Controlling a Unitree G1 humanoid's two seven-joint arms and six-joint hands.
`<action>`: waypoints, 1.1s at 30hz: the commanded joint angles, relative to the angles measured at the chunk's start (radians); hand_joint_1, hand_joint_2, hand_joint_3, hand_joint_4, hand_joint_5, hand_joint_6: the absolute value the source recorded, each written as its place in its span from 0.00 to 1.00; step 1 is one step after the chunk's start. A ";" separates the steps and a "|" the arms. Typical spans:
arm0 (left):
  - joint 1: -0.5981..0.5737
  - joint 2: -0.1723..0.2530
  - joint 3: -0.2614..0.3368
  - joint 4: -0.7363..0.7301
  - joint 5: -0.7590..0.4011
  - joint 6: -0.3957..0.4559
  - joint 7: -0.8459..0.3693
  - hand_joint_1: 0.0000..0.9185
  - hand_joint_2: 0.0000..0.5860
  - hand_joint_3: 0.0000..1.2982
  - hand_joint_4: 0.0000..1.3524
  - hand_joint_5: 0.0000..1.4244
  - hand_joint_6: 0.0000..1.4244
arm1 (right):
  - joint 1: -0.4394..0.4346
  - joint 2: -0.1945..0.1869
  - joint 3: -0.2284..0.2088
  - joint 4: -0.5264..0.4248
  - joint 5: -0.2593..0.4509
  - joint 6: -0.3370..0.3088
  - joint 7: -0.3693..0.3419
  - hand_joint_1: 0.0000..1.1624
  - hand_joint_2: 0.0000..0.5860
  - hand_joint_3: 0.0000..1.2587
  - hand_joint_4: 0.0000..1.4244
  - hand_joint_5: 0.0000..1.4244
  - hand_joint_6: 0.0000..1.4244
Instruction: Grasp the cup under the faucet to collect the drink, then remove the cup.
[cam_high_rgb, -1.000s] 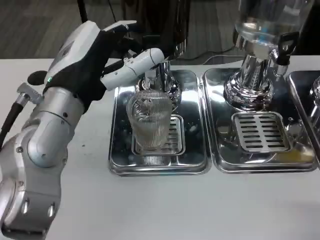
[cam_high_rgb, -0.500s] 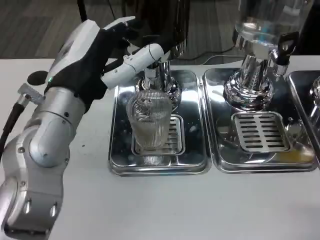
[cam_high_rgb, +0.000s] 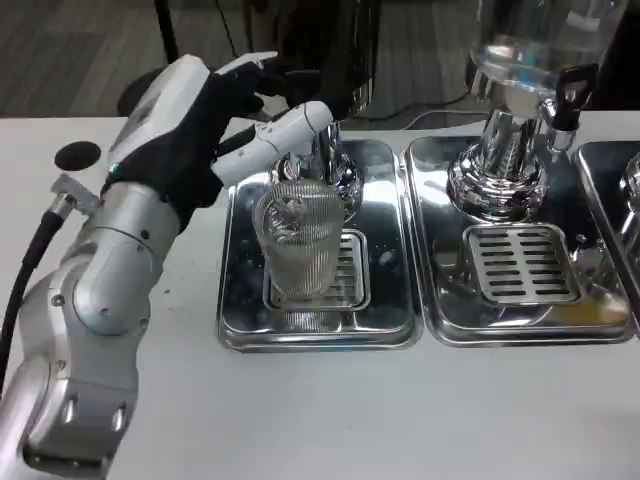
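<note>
The white and black left hand (cam_high_rgb: 235, 120) is raised above the shiny metal tray (cam_high_rgb: 238, 300), its fingers stretched toward the silver faucet (cam_high_rgb: 325, 160) and holding nothing. The clear ribbed plastic cup (cam_high_rgb: 298, 245) stands on the tray's slotted grate, right under the faucet. I think the filling part is near; lifting the cup away is left. Further right stand 2 more shiny dispensers (cam_high_rgb: 505, 150).

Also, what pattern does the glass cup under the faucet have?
Vertical ribs all around the clear ribbed glass cup, seen best in the head view.
</note>
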 joint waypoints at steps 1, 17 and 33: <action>-0.026 -0.014 -0.013 0.020 0.011 -0.026 0.022 0.02 0.09 0.17 0.17 0.15 0.04 | 0.002 0.004 -0.007 0.006 0.012 -0.014 -0.003 0.63 0.91 0.28 0.20 0.15 0.06; -0.020 -0.015 -0.010 0.002 0.020 -0.041 0.033 0.03 0.09 0.29 0.25 0.17 0.04 | 0.000 0.003 -0.009 0.007 0.016 -0.015 -0.001 0.63 0.91 0.28 0.20 0.16 0.06; -0.015 -0.008 -0.009 0.001 0.030 -0.045 0.033 0.03 0.11 0.37 0.29 0.19 0.04 | -0.009 0.004 -0.005 0.003 0.011 -0.007 0.003 0.63 0.91 0.28 0.20 0.16 0.06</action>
